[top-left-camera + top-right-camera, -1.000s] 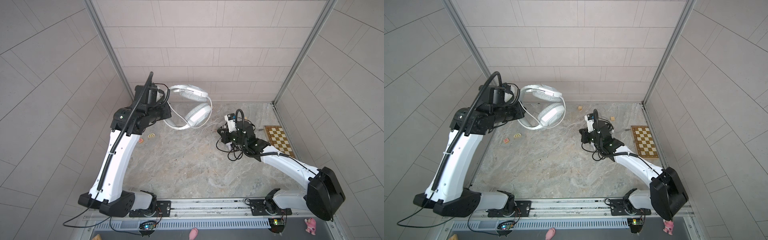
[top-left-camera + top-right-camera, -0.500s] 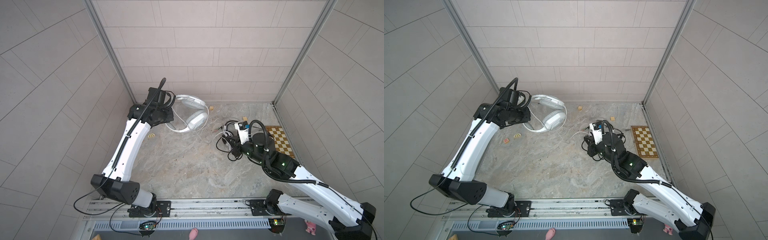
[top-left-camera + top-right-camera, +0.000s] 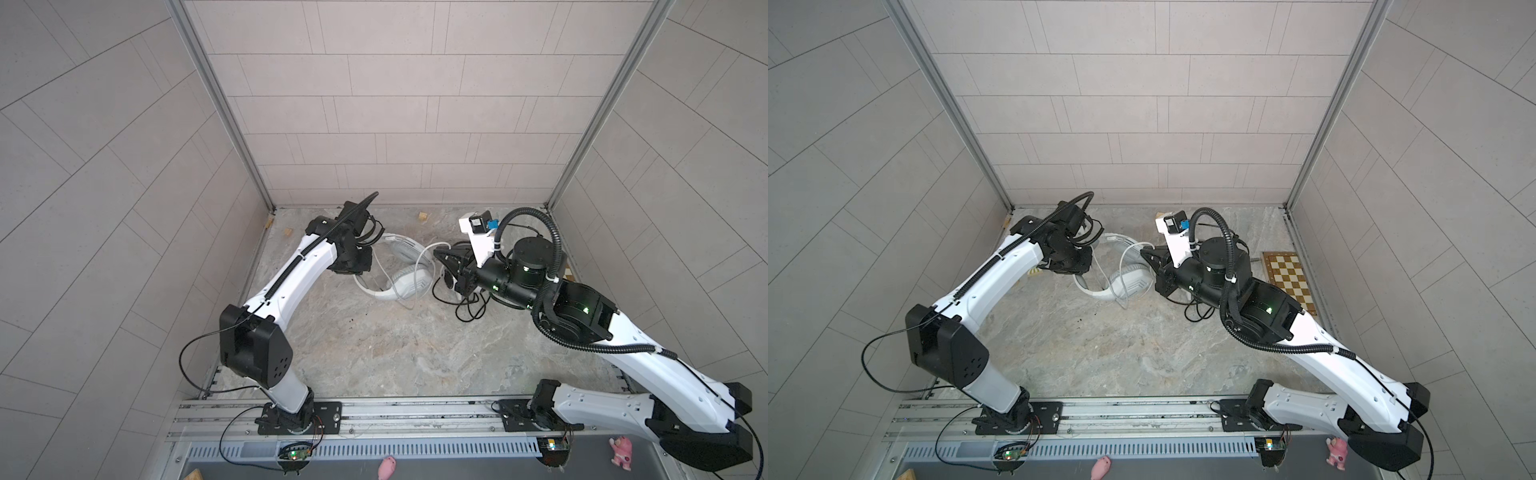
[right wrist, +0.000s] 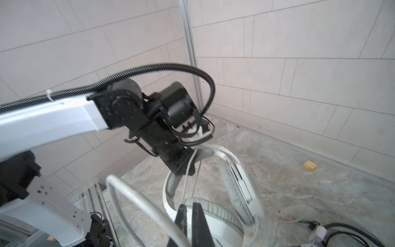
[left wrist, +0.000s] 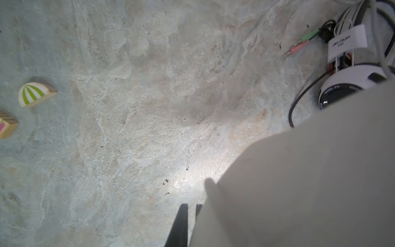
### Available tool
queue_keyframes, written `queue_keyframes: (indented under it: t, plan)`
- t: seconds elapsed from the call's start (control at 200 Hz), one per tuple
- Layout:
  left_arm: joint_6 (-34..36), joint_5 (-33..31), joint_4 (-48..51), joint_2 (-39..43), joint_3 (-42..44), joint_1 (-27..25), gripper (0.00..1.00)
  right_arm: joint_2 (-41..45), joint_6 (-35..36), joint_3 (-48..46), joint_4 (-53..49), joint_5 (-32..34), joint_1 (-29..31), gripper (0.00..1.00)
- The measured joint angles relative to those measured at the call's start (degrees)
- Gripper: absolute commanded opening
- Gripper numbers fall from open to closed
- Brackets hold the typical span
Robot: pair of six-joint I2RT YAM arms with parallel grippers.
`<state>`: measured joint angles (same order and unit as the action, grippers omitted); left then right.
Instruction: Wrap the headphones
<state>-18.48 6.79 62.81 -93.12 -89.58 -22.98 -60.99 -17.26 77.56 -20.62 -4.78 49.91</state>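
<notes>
Marbled grey-beige stone desk (image 3: pixel 374 353), dark specks, boxed in by pale tiled walls (image 3: pixel 395 124) with metal corner posts (image 3: pixel 224 116). White headphones (image 3: pixel 405 280) sit near the back wall, earcup down on the desk, grey cable (image 4: pixel 139 198) looped over them. Left pincer (image 5: pixel 191 206) clenched on their headband. Right pincer (image 4: pixel 189 205) clenched just beside their earcup; can't tell if the cable is in it. Black-and-white headphones (image 5: pixel 352 81) just right of the white headphones, mostly under the right arm. Chessboard (image 3: pixel 1289 278) farther right. Wooden block (image 3: pixel 422 216) behind the white headphones.
</notes>
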Motion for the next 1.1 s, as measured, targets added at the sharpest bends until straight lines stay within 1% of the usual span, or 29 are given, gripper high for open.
queue_keyframes:
  t: [0.09, 0.18, 0.25, 0.295, 0.415, 0.48, 0.565, 0.726, 0.921, 1.016, 1.101]
  plan:
    - [0.5, -0.5, 0.1, -0.3, 0.0, -2.3, 0.0, -2.4, 1.3, 3.8, -0.6, -0.1, 0.2, 0.0]
    - [1.6, -0.9, 0.1, -0.4, 0.0, -5.6, 0.0, -4.8, 3.5, 6.1, -1.4, 1.6, 0.1, 0.0]
    - [2.8, -0.7, 0.1, -0.4, 0.3, -8.1, 0.0, -7.0, 5.4, 8.4, -3.1, 2.7, -1.3, 0.0]
    - [3.6, -0.6, 0.0, -0.3, 0.9, -9.6, 0.0, -8.4, 6.1, 9.9, -3.8, 2.6, -3.4, 0.0]
    - [5.7, -0.5, -0.4, 0.8, 4.0, -13.2, 0.0, -11.9, 6.7, 13.1, -5.2, 0.7, -11.7, 0.0]
    - [6.6, -0.4, -0.6, 2.1, 5.8, -14.5, 0.0, -13.6, 6.7, 14.3, -6.2, -0.9, -15.6, 0.0]
    - [7.2, -0.3, -0.8, 4.4, 7.7, -15.5, 0.0, -15.8, 6.3, 15.5, -6.7, -3.3, -19.4, 0.0]
    - [8.0, -0.2, -1.9, 9.2, 9.4, -16.4, 0.0, -18.6, 4.6, 14.8, -6.5, -7.9, -24.0, 0.0]
    - [8.5, -0.5, -2.4, 12.2, 8.8, -17.4, 0.0, -22.4, 2.3, 12.9, -5.3, -14.3, -24.9, 0.0]
    - [9.9, -2.8, -1.6, 12.2, 6.9, -18.1, 0.01, -22.8, 1.9, 9.0, -4.1, -16.0, -24.6, 0.0]
    - [11.5, -6.6, 0.3, 12.2, 3.9, -18.6, 0.05, -22.8, 1.7, 5.6, -3.3, -17.1, -24.6, 0.0]
